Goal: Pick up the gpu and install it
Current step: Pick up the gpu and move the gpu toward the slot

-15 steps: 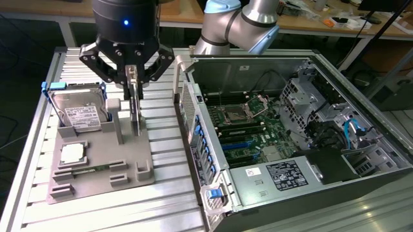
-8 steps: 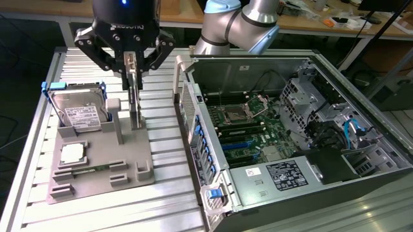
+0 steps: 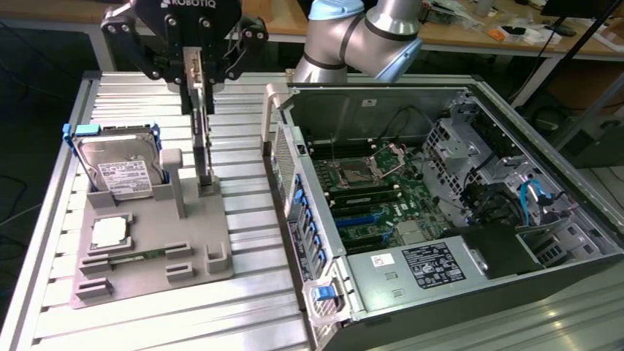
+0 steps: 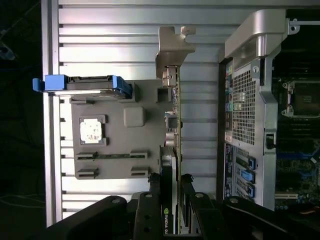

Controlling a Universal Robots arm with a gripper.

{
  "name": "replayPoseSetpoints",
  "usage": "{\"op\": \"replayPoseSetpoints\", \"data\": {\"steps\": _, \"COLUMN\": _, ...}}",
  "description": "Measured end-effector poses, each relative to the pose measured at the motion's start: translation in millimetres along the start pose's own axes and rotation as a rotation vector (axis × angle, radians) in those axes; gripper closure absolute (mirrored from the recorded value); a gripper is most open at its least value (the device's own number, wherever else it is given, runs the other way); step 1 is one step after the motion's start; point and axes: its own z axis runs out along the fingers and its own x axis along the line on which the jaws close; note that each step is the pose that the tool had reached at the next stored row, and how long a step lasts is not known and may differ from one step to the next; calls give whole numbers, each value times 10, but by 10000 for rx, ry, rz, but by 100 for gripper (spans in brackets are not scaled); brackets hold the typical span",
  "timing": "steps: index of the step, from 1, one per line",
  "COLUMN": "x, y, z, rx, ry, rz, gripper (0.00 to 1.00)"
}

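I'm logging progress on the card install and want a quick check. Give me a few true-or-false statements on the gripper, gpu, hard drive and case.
1. The gripper is closed on the gpu, one finger on each side. True.
2. The gpu sits in a motherboard slot. False: it stands upright in the gray holder, outside the case.
3. The hard drive lies flat inside the computer case. False: it leans in the gray holder, in its blue frame.
4. The computer case is open, with its motherboard showing. True.

We see a blue-framed hard drive (image 3: 119, 174) standing in a grey holder (image 3: 198, 232) on the surface (image 3: 146, 325) beside an open computer case (image 3: 487, 301).
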Motion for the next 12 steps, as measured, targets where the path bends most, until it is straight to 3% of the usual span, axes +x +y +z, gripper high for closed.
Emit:
{"op": "replayPoseSetpoints", "data": {"steps": 9, "x": 1, "y": 5, "z": -296, "rx": -1, "ry": -1, "rz": 0, "gripper": 73}}
{"op": "replayPoseSetpoints", "data": {"steps": 12, "x": 0, "y": 6, "z": -326, "rx": 0, "ry": 0, "rz": -1, "gripper": 73}}
